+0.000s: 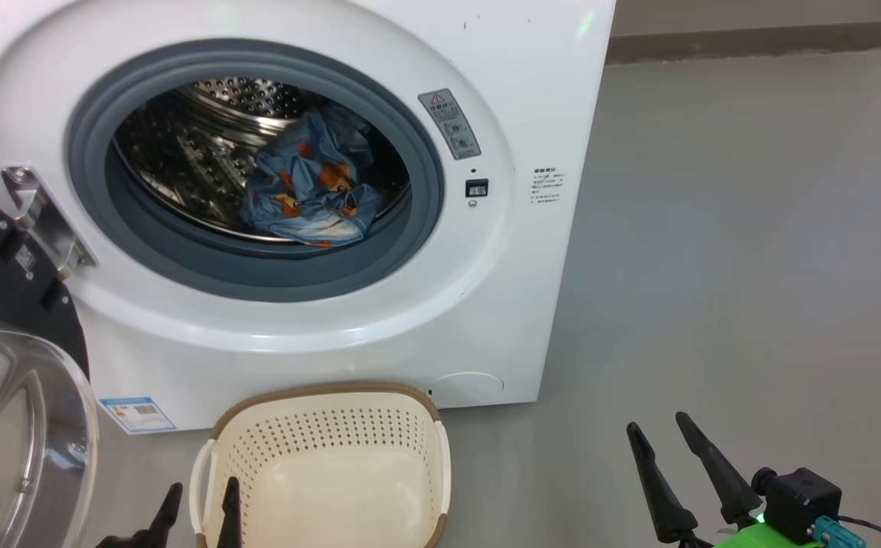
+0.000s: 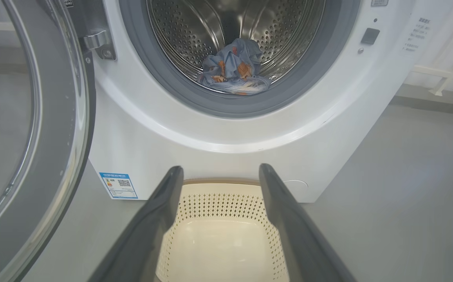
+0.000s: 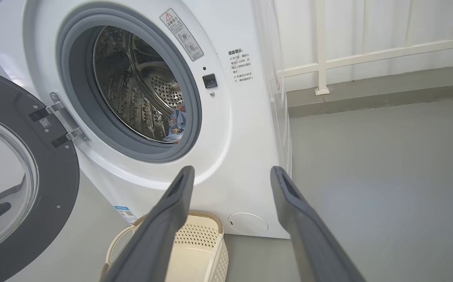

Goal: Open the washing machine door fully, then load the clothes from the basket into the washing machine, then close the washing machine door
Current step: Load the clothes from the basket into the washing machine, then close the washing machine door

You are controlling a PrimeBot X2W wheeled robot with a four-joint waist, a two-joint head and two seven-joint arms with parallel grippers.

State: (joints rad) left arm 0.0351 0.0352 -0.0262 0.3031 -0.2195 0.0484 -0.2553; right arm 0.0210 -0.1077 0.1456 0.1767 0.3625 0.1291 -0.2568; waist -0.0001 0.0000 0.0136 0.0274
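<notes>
Head view is showing the washing machine (image 1: 547, 76) standing on the grey floor (image 1: 752, 266), drum mouth facing the camera. The washing machine door (image 1: 14, 365) is hanging wide open at its left. The basket (image 1: 326, 392) is sitting empty just before the machine. The clothes (image 1: 307, 186) are lying bunched inside the drum. The left gripper (image 1: 202, 487) is hovering by the basket's left handle and the right gripper (image 1: 657, 423) over bare floor, both spread wide, holding nothing.
</notes>
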